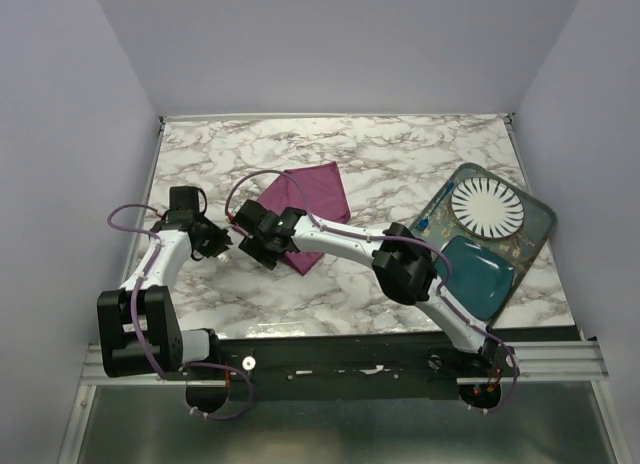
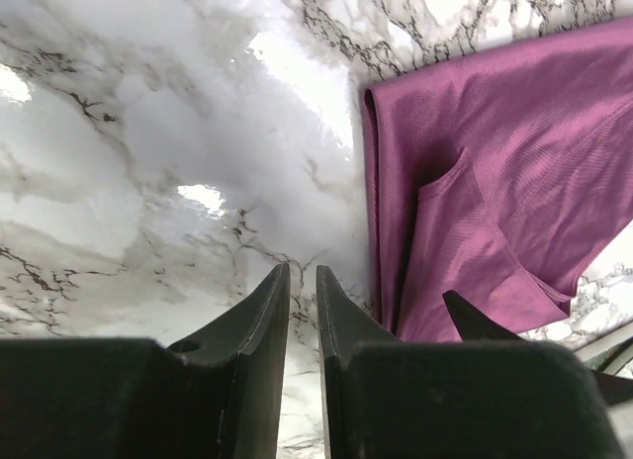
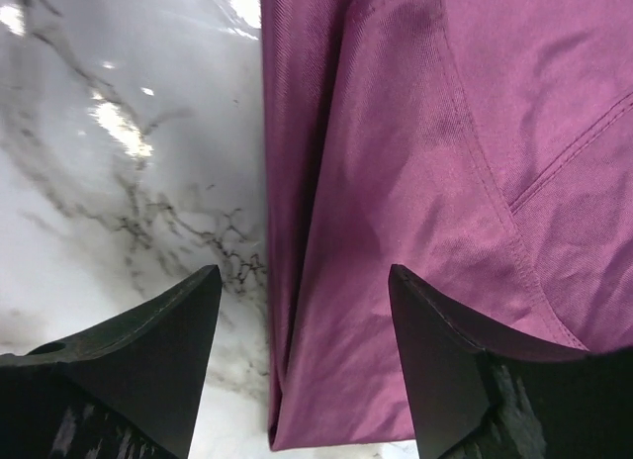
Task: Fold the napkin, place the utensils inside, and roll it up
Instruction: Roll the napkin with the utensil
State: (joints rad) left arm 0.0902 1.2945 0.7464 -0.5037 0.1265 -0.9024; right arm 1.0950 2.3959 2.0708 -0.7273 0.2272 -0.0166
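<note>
The plum-purple napkin (image 1: 315, 191) lies folded on the marble table (image 1: 400, 154), with its folded long edge toward the left. My right gripper (image 1: 262, 248) stands open low over the near end of that fold. In the right wrist view its fingers straddle the folded edge of the napkin (image 3: 415, 162), one fingertip (image 3: 198, 291) over bare marble and the other over cloth, gripping nothing. My left gripper (image 1: 220, 240) hovers over marble just left of the napkin (image 2: 495, 162). Its jaws (image 2: 302, 273) are open only a narrow slit with nothing between them. A blue utensil lies on the tray at the right.
A dark patterned tray (image 1: 535, 229) at the right holds a white ribbed plate (image 1: 487, 208) and a teal-blue dish (image 1: 478, 274). White walls enclose the table on three sides. A black finger (image 2: 465, 319) of the right gripper pokes into the left wrist view over the cloth.
</note>
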